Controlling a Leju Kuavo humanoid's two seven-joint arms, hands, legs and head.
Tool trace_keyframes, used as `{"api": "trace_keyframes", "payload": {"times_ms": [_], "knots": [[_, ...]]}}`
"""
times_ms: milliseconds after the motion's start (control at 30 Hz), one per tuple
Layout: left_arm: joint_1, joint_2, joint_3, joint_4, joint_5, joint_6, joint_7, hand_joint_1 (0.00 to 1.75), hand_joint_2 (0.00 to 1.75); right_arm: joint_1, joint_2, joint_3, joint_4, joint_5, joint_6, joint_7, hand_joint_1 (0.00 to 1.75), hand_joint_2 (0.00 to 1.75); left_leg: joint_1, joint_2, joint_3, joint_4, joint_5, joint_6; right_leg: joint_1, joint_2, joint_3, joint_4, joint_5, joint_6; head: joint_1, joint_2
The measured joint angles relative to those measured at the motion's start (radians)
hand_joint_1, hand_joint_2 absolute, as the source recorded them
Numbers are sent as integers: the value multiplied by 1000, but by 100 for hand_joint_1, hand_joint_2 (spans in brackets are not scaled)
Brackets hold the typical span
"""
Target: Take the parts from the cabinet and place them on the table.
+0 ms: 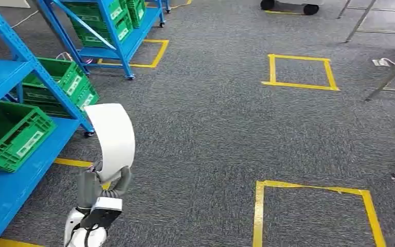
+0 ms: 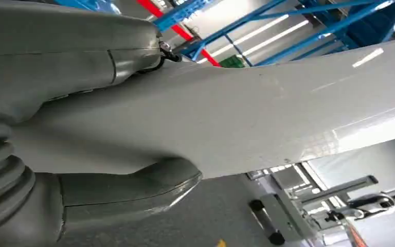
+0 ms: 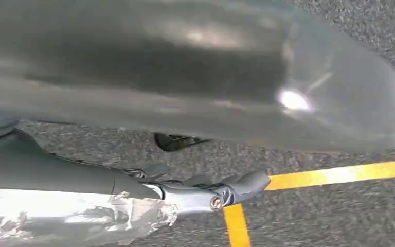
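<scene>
While the blue rack [image 1: 10, 77] with green bins [image 1: 7, 134] sits at 9 o'clock, the carry step is judged in hand: a white curved part [image 1: 114, 136] is held upright by the left hand [image 1: 100, 193], fingers [image 2: 128, 188] clamped on it. Next: desk must be found. Right hand [image 3: 133, 190] hangs; it is empty.

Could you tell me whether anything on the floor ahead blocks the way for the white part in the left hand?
Nothing visible does. The left hand holds the curved white part beside the blue shelving. The grey carpet ahead carries only flat yellow tape squares. The table itself cannot be identified in these views.
</scene>
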Motion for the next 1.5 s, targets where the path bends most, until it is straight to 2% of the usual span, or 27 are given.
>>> {"api": "trace_keyframes", "payload": {"times_ms": [67, 133, 167, 200, 300, 333, 367, 400, 467, 533, 633, 667, 733, 833, 900, 933, 1000, 1033, 1067, 1100, 1133, 1167, 1200, 1233, 1333, 1400, 1500], "knots": [[1, 2, 0, 0, -2, 5, 0, 175, 175, 2, 2, -5, -1, 8, 0, 5, 0, 0, 3, -1, 28, -67, 65, -3, -4, 23, 1, 2, 2, 4, 0, 0], [1, 3, 0, 0, -7, 7, 0, 175, 175, 2, 3, -6, -4, 18, 0, 7, 0, 0, 17, -30, 113, -236, 150, -15, -11, 47, -1, 11, -1, 14, 0, 0], [1, 5, -2, 0, -10, 6, 0, 175, 175, 1, 3, -9, -8, 28, -2, 8, 0, 0, 25, -74, 137, -285, 137, -24, -7, 57, -11, 23, -5, 24, -2, 0], [2, 4, -3, 0, -16, 7, 0, 175, 175, -1, 3, -12, -11, 37, -6, 9, 0, 0, 23, -74, 136, -290, 132, -7, -8, 69, -21, 30, -9, 28, -1, 0], [0, 5, -16, 1, -44, 9, 0, 175, 175, 10, 6, -17, -18, 64, -3, 8, 0, 0, 18, -51, 136, -295, 129, 19, -12, 80, -23, 27, -2, 40, 1, 0], [1, 4, -24, 2, -50, 10, 0, 175, 175, 13, 5, -19, -23, 73, 7, 7, 0, 0, 19, -41, 145, -297, 130, 25, -12, 62, -31, 36, -5, 43, -1, 0], [1, 4, -28, 3, -53, 14, 0, 175, 175, 16, 5, -22, -27, 83, 20, 7, 0, 0, 18, -35, 152, -297, 129, 30, -6, 18, -45, 70, -17, 47, 7, 0], [1, 4, -32, 3, -56, 19, 0, 175, 175, 16, 5, -25, -34, 92, 32, 7, 0, 0, 16, -25, 157, -296, 126, 34, -7, -6, -82, 137, -43, 52, 11, 0], [1, 7, -35, 4, -59, 24, 0, 175, 175, 23, 5, -34, -51, 107, 46, 9, 0, 0, 11, -3, 166, -296, 116, 38, -8, -23, -177, 292, -98, 54, 10, 0], [2, 7, -40, 6, -59, 27, 0, 175, 175, 34, 6, -40, -69, 123, 55, 13, 0, 0, 7, 14, 183, -296, 99, 39, -8, -25, -224, 340, -99, 51, 10, 0], [1, 7, -46, 6, -60, 32, 0, 175, 175, 48, 8, -50, -91, 135, 61, 16, 0, 0, 6, 40, 226, -299, 63, 34, -3, -43, -138, 127, 17, 35, 10, 0], [1, 7, -46, 6, -62, 34, 0, 175, 175, 49, 10, -55, -95, 139, 62, 16, 0, 0, 5, 47, 237, -301, 51, 31, 4, -88, -109, 57, 66, 25, 11, 0], [0, 7, -47, 6, -65, 37, 0, 175, 175, 44, 14, -60, -105, 145, 63, 18, 0, 0, 2, 58, 255, -317, 35, 16, 12, -89, -106, 50, 24, 20, 12, 0], [-2, 6, -50, 8, -65, 39, 0, 175, 175, 51, 17, -64, -116, 153, 65, 19, 0, 0, 7, 61, 279, -305, 68, -5, 8, -56, -52, 15, 45, -1, 8, 0], [-4, 7, -51, 8, -58, 39, 0, 175, 175, 51, 17, -68, -120, 161, 66, 20, 0, 0, 10, 18, 223, -194, 88, -7, 5, -40, -29, 4, 37, -12, 5, 0], [-3, 11, -51, 8, -54, 40, 0, 175, 175, 46, 17, -74, -122, 167, 68, 19, 0, 0, 10, 9, 169, -127, 68, -11, 4, -27, -22, 1, 30, -17, 5, 0], [-3, 16, -52, 8, -52, 52, 0, 175, 175, 41, 20, -85, -124, 190, 72, 19, 0, 0, 10, 4, 87, -63, -35, -16, 5, 2, -6, 0, 11, -17, 3, 0], [-3, 17, -54, 8, -53, 61, 0, 175, 175, 41, 22, -92, -124, 201, 75, 18, 0, 0, 10, 3, 65, -66, -60, -14, 5, 15, 5, 1, 1, -14, 4, 0], [-3, 19, -58, 8, -56, 68, 0, 175, 175, 41, 23, -100, -125, 210, 77, 18, 0, 0, 10, 3, 55, -87, -48, -14, 4, 28, 19, 1, -9, -11, 3, 0], [-4, 21, -63, 8, -57, 71, 0, 175, 175, 41, 23, -110, -125, 216, 78, 18, 0, 0, 10, 0, 59, -137, 4, -12, 4, 40, 37, 2, -20, -10, 3, 0], [-4, 23, -67, 8, -58, 72, 0, 175, 175, 41, 25, -116, -125, 219, 78, 18, 0, 0, 12, -10, 71, -207, 86, -13, 2, 51, 53, 3, -31, -8, 3, 0], [-4, 24, -69, 10, -59, 74, 0, 175, 175, 40, 27, -124, -125, 222, 73, 19, 0, 0, 18, -45, 79, -282, 184, -20, 2, 58, 44, 3, -43, -3, 2, 0], [-5, 25, -69, 12, -59, 76, 0, 175, 175, 31, 28, -132, -125, 225, 66, 19, 0, 0, 19, -60, 67, -307, 204, -16, 5, 72, 60, 23, -53, 1, -2, 0], [-6, 27, -71, 14, -60, 75, 0, 175, 175, 27, 33, -138, -125, 228, 60, 19, 0, 0, 15, -55, 67, -302, 197, -2, 4, 79, 52, 19, -60, 7, -1, 0], [-14, 24, -72, 16, -60, 77, 0, 175, 175, 26, 40, -150, -125, 231, 51, 20, 0, 0, 15, -40, 72, -305, 210, 18, -3, 90, 45, 11, -70, 23, 2, 0], [-17, 21, -76, 16, -61, 76, 0, 175, 175, 21, 42, -159, -125, 233, 47, 19, 0, 0, 15, -25, 83, -307, 203, 30, 1, 24, 21, 70, -108, 34, 12, 0], [-16, 23, -76, 18, -62, 75, 0, 175, 175, 11, 43, -165, -120, 236, 40, 16, 0, 0, 9, 4, 92, -306, 189, 37, -5, -21, -115, 298, -193, 46, 14, 0]]}}
